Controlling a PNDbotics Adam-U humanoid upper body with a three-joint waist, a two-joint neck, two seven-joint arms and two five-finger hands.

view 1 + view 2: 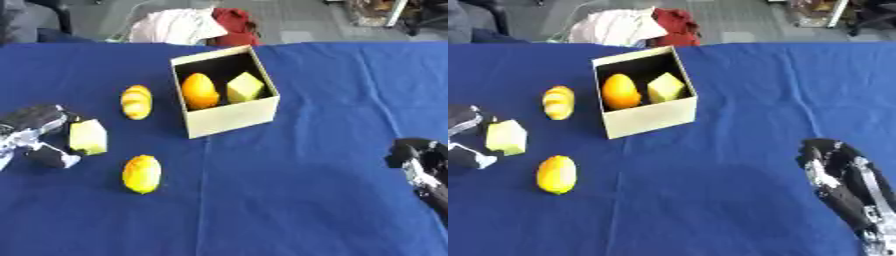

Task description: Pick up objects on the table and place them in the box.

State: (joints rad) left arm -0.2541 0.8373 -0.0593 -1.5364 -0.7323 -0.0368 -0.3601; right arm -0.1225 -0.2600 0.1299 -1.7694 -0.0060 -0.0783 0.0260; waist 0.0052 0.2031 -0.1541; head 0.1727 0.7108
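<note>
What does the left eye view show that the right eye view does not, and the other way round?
Only the left eye view shows most of the left hand, its fingers at two sides of the pale yellow block; in the right eye view the picture's edge cuts that hand off. The right eye view shows more of the right hand; the left eye view catches just its fingers at the edge. Both show the open box holding an orange fruit and a yellow-green block, plus a striped yellow item and a yellow-orange fruit on the blue cloth.
</note>
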